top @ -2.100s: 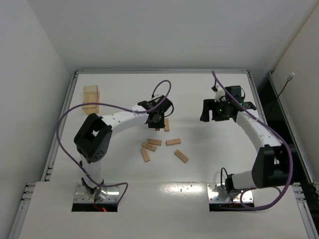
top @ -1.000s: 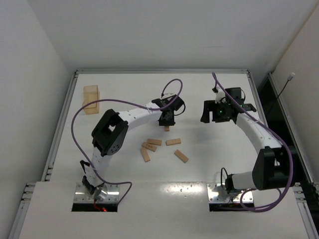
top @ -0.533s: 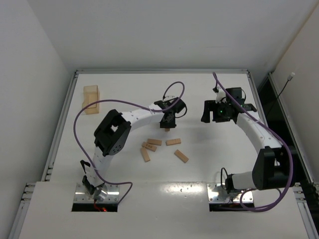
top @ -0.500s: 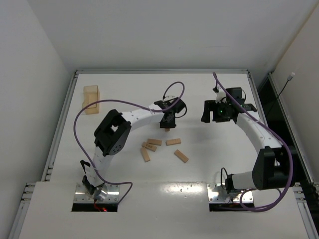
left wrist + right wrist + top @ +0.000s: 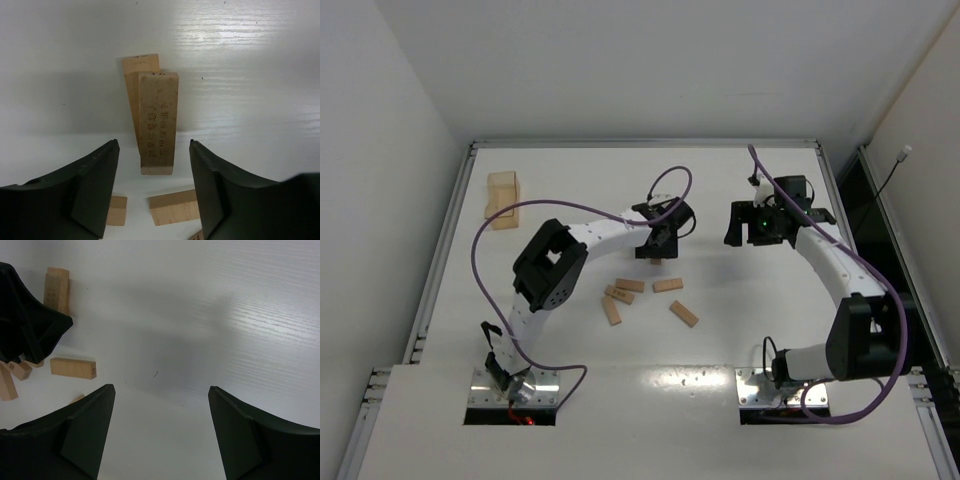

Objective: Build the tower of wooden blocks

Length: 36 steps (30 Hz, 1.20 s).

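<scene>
Under wood block tower (image 5: pixel 158 122): white table (image 5: pixel 570 170). Right gripper (image 5: pixel 160 390) right of tower, jaws wide, empty. Left gripper (image 5: pixel 154 145) astride tower, jaws parted, gripping nothing. Wooden box (image 5: pixel 502 198) far left of tower. Tower: two bars, stacked askew. Loose blocks (image 5: pixel 668 285) just nearside.

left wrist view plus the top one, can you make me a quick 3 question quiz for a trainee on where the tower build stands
1. True or false: the left gripper is clamped on the top block.
2. The top block lies on: A) nothing, it hangs in the air B) a lower block C) a fingertip.
3. Fill in: the right gripper is ___ and holds nothing.

Key: 1 false, its jaws stand apart on either side of the block, clear of it. 2 B. 3 open.
</scene>
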{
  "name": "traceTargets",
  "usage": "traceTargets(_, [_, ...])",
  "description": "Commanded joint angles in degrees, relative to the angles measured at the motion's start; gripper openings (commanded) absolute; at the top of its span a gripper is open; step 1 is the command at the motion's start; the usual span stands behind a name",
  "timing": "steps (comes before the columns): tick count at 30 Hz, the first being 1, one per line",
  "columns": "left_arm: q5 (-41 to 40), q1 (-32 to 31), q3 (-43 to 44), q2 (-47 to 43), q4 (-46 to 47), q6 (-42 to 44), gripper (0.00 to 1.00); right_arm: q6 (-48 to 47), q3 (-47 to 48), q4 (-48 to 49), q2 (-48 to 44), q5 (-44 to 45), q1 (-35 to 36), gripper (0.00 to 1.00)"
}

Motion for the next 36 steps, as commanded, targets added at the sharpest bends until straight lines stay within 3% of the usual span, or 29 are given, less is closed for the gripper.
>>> traceTargets(1, [-0.86,-0.55,1.72,0.81,0.46,-0.38,0.57,0.72,0.52,1.66,0.28,-1.39,-0.37,0.72])
traceTargets(4, [-1.39,-0.55,1.72,0.81,0.46,-0.38,0.62,0.72,0.52,1.66,0.28,-1.39,-0.37,0.72])
traceTargets(16, [-1.39,0.68,5.23,5.56,0.99,1.90,0.60,0.72,0.52,1.66,0.28,-1.92,-0.37,0.72])
traceTargets(19, [-2.00,1.30,5.23,6.79,0.99,1.90,0.54,0.72,0.52,1.66,0.28,-1.92,-0.37,0.72])
traceTargets(23, [-2.62,1.83,5.23,7.41,0.99,1.90,0.37,0.72,0.52,1.66,0.80,-1.92,-0.37,0.72])
traceTargets(29, [-2.62,2.88,4.10,7.41,1.52,1.90,0.27,0.72,0.52,1.66,0.80,-1.92,-0.37,0.72])
traceTargets(32, [-2.62,3.50,2.52,6.88,2.13,2.43,0.12,0.72,0.52,1.66,0.80,-1.92,-0.37,0.72])
traceTargets(33, [-2.62,3.50,1.64,6.18,2.13,2.95,0.00,0.72,0.52,1.66,0.80,-1.92,-0.37,0.72])
traceTargets(36, [-2.09,5.43,-0.39,5.04,2.66,2.96,0.00,0.72,0.52,1.66,0.80,-1.92,-0.37,0.72])
